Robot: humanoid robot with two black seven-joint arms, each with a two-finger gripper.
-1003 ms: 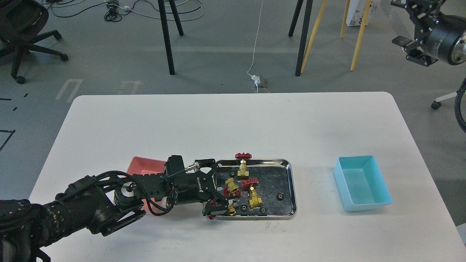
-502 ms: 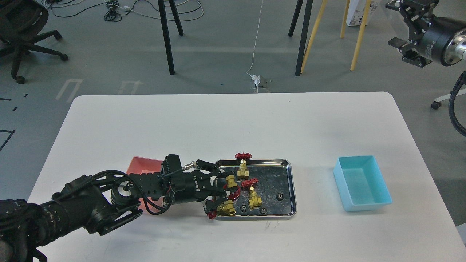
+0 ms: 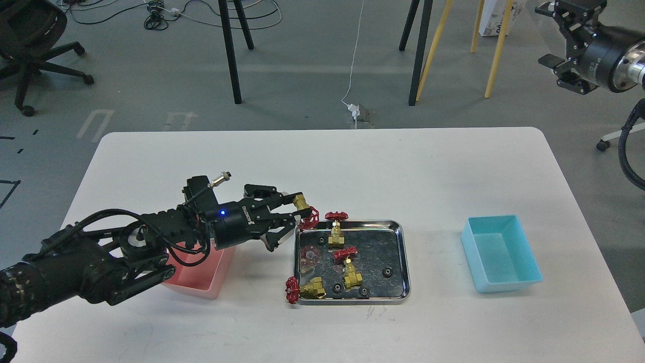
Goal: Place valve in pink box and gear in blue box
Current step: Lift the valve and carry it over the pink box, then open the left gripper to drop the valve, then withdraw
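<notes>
Valve [image 3: 304, 209] is pinched between the left fingers [image 3: 297, 199], raised clear of the steel tray [image 3: 403, 257] for carrying to the pink box [image 3: 214, 275] (beneath your left arm). Right fingers [image 3: 562, 35]: open and empty.

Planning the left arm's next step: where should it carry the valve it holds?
Probably back toward the pink box: the left gripper holds the valve lifted beside the tray, not yet above that box, so release would come after.
</notes>
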